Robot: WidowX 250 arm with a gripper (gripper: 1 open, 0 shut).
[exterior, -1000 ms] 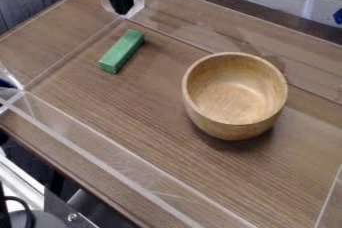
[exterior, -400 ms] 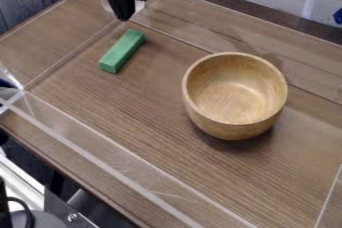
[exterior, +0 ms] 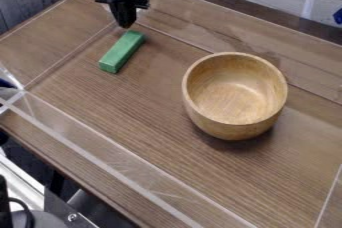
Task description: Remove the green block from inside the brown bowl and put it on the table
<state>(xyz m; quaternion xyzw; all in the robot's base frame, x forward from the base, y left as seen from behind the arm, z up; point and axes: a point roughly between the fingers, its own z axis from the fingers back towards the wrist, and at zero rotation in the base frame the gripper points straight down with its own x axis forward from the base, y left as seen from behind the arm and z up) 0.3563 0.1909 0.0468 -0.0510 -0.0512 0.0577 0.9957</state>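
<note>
The green block [exterior: 120, 51] lies flat on the table [exterior: 120, 112], left of centre, outside the brown bowl [exterior: 235, 94]. The bowl stands to the right and holds nothing that I can see. My gripper [exterior: 124, 20] hangs pointing straight down just beyond the block's far end, slightly above the tabletop. Its dark fingers are pressed together, shut, with nothing between them. It is close to the block but apart from it.
Low clear plastic walls [exterior: 80, 137] border the tabletop along the near and left sides. A white-and-blue object [exterior: 321, 2] sits beyond the far right corner. Robot hardware shows at the bottom left edge [exterior: 67, 212].
The gripper has sunk toward the table, its tips now nearer the block's far end. Block and bowl have not moved.
</note>
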